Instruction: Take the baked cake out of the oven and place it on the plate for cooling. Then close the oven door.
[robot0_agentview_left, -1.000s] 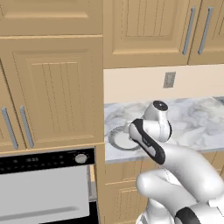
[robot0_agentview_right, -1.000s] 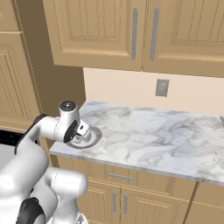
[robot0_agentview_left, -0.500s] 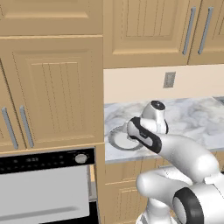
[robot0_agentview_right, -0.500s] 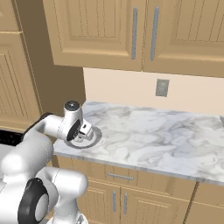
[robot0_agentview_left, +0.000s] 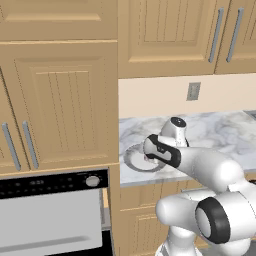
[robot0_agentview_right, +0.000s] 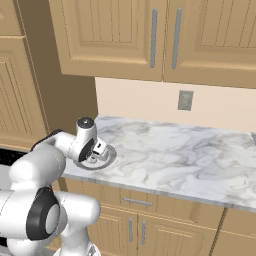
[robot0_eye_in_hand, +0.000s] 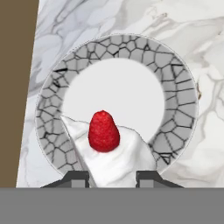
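Observation:
My gripper (robot0_eye_in_hand: 112, 177) hangs low over the plate (robot0_eye_in_hand: 175, 87), its two finger tips on either side of the baked cake (robot0_eye_in_hand: 105, 148), a pale wedge with a red berry on top. The cake lies over the plate's near rim and white centre; whether it touches the plate I cannot tell. On the marble counter, the plate (robot0_agentview_left: 131, 161) sits at the left end with my hand (robot0_agentview_left: 172, 131) above it. From the right base view, the gripper (robot0_agentview_right: 94, 156) points down into the plate (robot0_agentview_right: 106, 159). The oven (robot0_agentview_left: 50, 182) shows its black panel, and the oven door (robot0_agentview_left: 45, 222) shows its grey inner face.
A tall wooden cabinet side (robot0_eye_in_hand: 15, 87) stands right beside the plate. The marble counter (robot0_agentview_right: 175, 155) stretches bare to the right, with a wall outlet (robot0_agentview_right: 185, 100) and upper cabinets (robot0_agentview_right: 160, 35) above. My own forearm (robot0_agentview_left: 210, 167) crosses in front of the counter.
My hand has shifted slightly further over the plate with the cake held in it, and the forearm has swung higher. The plate and oven have not moved.

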